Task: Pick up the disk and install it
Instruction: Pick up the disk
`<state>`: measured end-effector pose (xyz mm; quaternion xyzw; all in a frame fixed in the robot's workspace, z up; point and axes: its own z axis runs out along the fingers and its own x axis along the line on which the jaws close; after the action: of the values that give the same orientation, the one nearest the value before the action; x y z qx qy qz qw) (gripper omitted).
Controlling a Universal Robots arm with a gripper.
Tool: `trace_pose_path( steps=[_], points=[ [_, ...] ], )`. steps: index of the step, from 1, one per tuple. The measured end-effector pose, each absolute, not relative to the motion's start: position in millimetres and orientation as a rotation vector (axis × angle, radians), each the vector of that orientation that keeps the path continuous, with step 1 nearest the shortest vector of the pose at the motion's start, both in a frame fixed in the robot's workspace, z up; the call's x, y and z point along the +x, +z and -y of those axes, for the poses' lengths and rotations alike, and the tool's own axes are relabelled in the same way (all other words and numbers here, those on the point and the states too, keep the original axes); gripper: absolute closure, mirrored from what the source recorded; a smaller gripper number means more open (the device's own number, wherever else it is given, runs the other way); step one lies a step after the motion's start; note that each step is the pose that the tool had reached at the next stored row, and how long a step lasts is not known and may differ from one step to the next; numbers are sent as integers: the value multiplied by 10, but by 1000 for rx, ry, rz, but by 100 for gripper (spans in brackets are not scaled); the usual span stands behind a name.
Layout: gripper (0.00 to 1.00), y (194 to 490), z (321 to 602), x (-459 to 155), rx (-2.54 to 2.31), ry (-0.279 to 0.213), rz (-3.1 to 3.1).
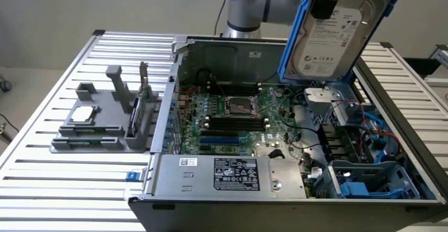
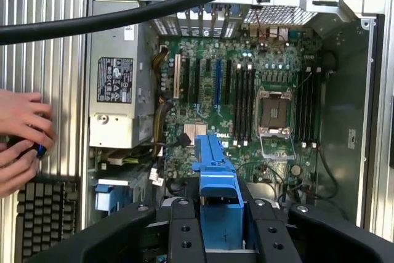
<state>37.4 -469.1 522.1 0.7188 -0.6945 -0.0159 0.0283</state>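
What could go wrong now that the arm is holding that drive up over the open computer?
1. The silver-grey hard drive in its blue plastic carrier hangs above the green motherboard; a slip from the end effector could drop it there.
2. A person's hands lie beside the open case, possibly near the arm's path.

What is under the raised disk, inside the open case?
Under the disk are a silver bracket, tangled cables and the green motherboard. Whatever lies behind the disk's lower edge is covered by its blue carrier.
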Motion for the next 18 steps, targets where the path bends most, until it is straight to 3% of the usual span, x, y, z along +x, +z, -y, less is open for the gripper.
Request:
trace_pose_path(
  steps=[18],
  points=[
    [67, 5227, 5201, 832, 2217, -53, 2142]
  ],
)
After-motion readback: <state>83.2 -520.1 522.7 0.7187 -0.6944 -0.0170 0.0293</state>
